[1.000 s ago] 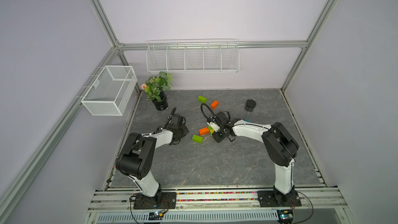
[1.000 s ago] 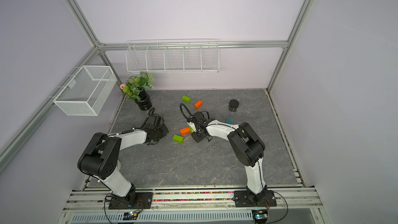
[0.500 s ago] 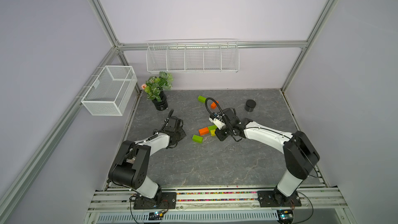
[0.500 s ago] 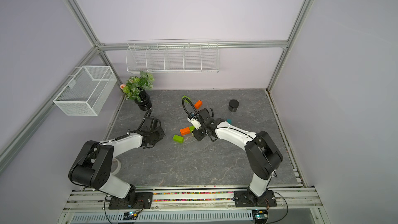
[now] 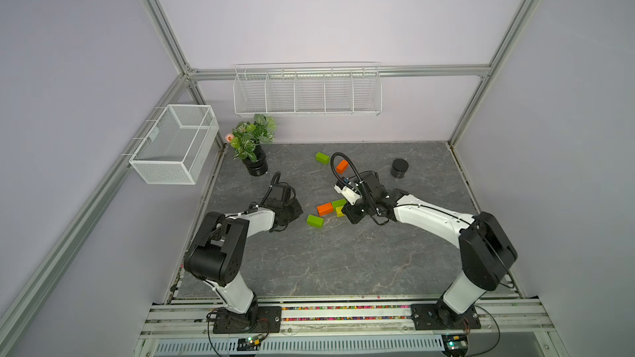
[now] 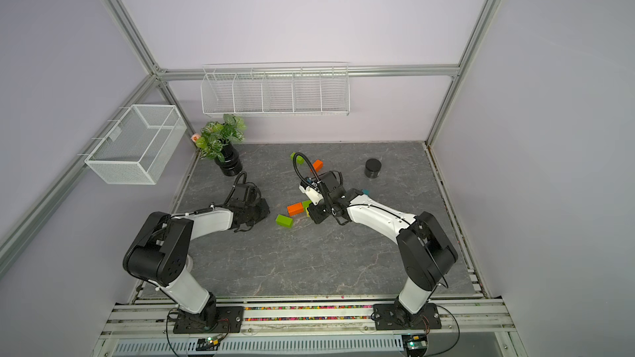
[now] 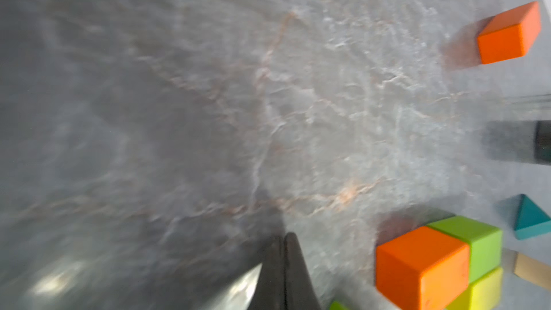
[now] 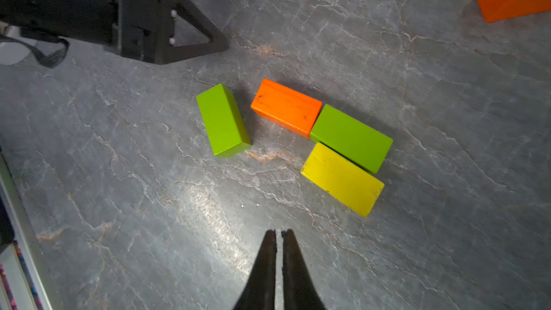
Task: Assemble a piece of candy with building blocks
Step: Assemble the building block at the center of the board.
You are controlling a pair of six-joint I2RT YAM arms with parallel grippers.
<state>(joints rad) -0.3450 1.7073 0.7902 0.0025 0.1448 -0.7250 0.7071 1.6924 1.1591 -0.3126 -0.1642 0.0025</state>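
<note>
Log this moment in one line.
left tool shut | right tool shut | touching: orange brick, green brick, yellow brick | apart: loose green brick

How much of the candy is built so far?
Three bricks sit joined: orange brick, green brick, yellow brick. Nothing is in hand; right gripper and left gripper are shut, empty. Remaining: loose green brick, far orange brick, far green brick, teal triangle, tan triangle.

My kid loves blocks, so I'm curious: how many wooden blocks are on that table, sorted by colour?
Green blocks: 3
Orange blocks: 2
Yellow block: 1
Teal triangle: 1
Tan triangle, only partly in view: 1
Total: 8
</note>
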